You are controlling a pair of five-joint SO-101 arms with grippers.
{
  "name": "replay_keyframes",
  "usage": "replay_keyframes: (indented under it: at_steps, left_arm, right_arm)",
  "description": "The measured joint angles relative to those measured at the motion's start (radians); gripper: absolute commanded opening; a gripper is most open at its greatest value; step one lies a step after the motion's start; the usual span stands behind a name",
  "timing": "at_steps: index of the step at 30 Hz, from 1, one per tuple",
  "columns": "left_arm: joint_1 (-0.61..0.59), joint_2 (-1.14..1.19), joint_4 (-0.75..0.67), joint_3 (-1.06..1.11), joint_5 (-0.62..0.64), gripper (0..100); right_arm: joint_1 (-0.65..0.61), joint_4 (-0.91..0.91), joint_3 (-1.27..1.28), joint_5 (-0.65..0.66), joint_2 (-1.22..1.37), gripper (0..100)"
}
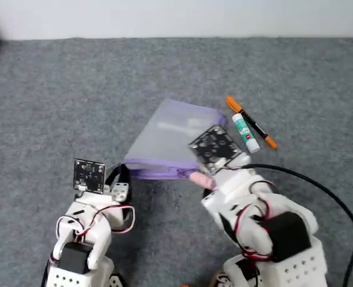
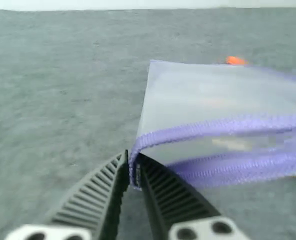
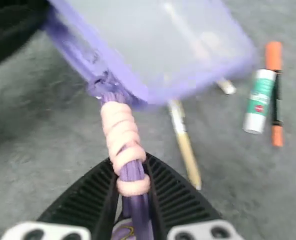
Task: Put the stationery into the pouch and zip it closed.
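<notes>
grey table (image 1: 45, 89) with glue stick (image 1: 245, 133), orange pen (image 1: 252, 124), pencil (image 3: 185, 145)

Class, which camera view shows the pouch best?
The high view: nearly the whole pouch shows, in front of both arms. The left wrist view shows one corner pinched in the left gripper; the right wrist view shows the other end, its pink zip cord clamped in the right gripper.

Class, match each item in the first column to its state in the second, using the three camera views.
1. pouch corner
2. pink zipper pull
3. glue stick

A. lying on the table beside the orange pen
B. clamped in the right end effector
C. pinched by the left end effector

Pairs: 1-C, 2-B, 3-A
</notes>
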Motion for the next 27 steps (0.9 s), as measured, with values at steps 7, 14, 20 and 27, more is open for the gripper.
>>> replay_keyframes:
  at_steps: [7,14,20,27]
  left_arm:
    - [-0.064,0.000,0.161,-0.097,-0.041,1]
    - [-0.080,0.000,0.241,-0.158,-0.048,1]
    - [-0.080,0.000,0.264,-0.175,-0.092,2]
    - [-0.080,0.000,0.204,-0.140,-0.094,17]
  right_arm:
    - [0.074,0.000,0.000,0.028,-0.015,0.7]
    - [0.069,-0.117,0.086,0.018,-0.017,0.7]
    - [0.075,-0.196,0.133,0.017,-0.017,0.7]
    - [0.075,-0.199,0.133,0.017,-0.017,0.7]
